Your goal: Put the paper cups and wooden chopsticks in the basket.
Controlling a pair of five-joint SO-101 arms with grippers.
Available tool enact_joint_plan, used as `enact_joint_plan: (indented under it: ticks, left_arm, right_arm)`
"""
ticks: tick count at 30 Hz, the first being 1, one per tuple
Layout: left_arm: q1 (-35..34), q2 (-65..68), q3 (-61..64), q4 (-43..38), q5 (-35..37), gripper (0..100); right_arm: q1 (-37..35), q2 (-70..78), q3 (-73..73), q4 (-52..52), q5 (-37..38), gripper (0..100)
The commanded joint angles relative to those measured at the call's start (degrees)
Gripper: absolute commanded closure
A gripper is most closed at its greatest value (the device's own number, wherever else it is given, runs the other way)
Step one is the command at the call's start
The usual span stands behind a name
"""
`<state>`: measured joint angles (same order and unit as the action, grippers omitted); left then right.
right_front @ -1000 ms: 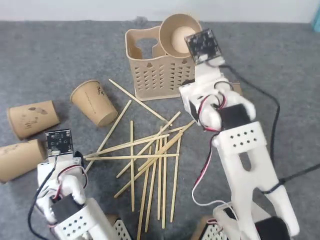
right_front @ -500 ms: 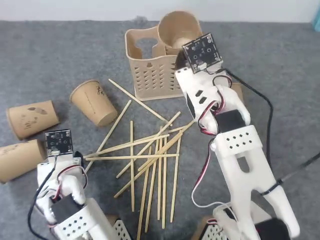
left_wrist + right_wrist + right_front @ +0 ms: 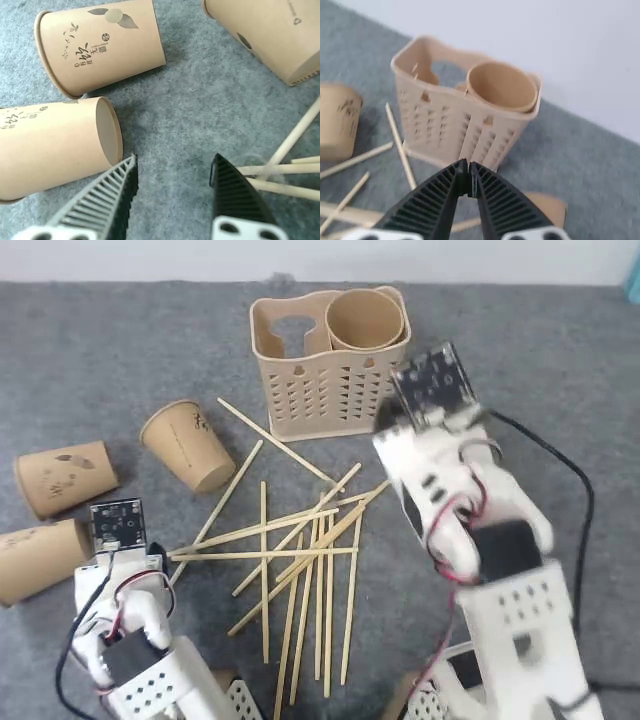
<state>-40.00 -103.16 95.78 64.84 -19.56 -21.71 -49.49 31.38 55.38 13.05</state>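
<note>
The tan slotted basket (image 3: 318, 380) stands at the back of the table, with one paper cup (image 3: 365, 318) upright in its right compartment. Three more paper cups (image 3: 190, 445) (image 3: 65, 478) (image 3: 35, 558) lie on their sides at the left. Several wooden chopsticks (image 3: 300, 540) are scattered in the middle. My right gripper (image 3: 468, 170) is shut on nothing, a little in front of the basket (image 3: 455, 117) and above the mat. My left gripper (image 3: 174, 165) is open near the mouth of a lying cup (image 3: 55, 145), with chopstick ends (image 3: 290, 167) beside one finger.
The right arm (image 3: 455, 500) stands over the mat to the right of the chopstick pile. The left arm (image 3: 125, 600) is at the front left. A tan object (image 3: 546, 205) lies on the grey mat near the basket. The basket's left compartment (image 3: 290, 330) holds nothing.
The cup now stands in the basket, and the right arm drew back toward the front of the table. The left arm has not moved.
</note>
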Motion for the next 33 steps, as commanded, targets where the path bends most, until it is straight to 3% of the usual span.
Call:
enact_joint_plan:
  ticks: [1,6,11,16,18,20,25,29,33]
  left_arm:
    - [-0.09,-0.18,-0.48,-0.18,-0.62,78]
    - [-0.26,-0.18,-0.48,-0.18,-0.62,78]
    - [-0.35,-0.18,-0.48,-0.18,-0.53,78]
    - [-0.35,-0.18,-0.48,-0.09,-0.44,78]
    - [-0.44,-0.18,-0.48,-0.09,-0.44,78]
    - [-0.44,-0.18,-0.57,0.0,-0.44,78]
    - [-0.44,-0.18,-0.57,0.0,-0.44,78]
    - [-0.44,-0.18,-0.57,0.0,-0.44,78]
    - [-0.44,-0.18,-0.57,0.0,-0.44,78]
  right_arm:
    - [0.04,-6.64,2.02,11.12,0.7,98.9]
    - [1.36,-13.32,11.25,19.21,4.84,98.8]
    - [10.07,-21.05,17.49,21.49,9.85,97.9]
    - [17.27,-24.66,25.58,20.53,15.91,83.6]
    - [17.98,-24.92,28.48,17.89,16.62,82.6]
    - [19.12,-25.01,30.42,14.11,15.3,83.4]
    - [22.99,-24.57,33.93,-2.15,2.02,89.0]
    - [19.91,-22.2,32.97,-9.89,1.49,94.2]
    - [18.95,-11.21,22.42,-10.42,-0.62,96.9]
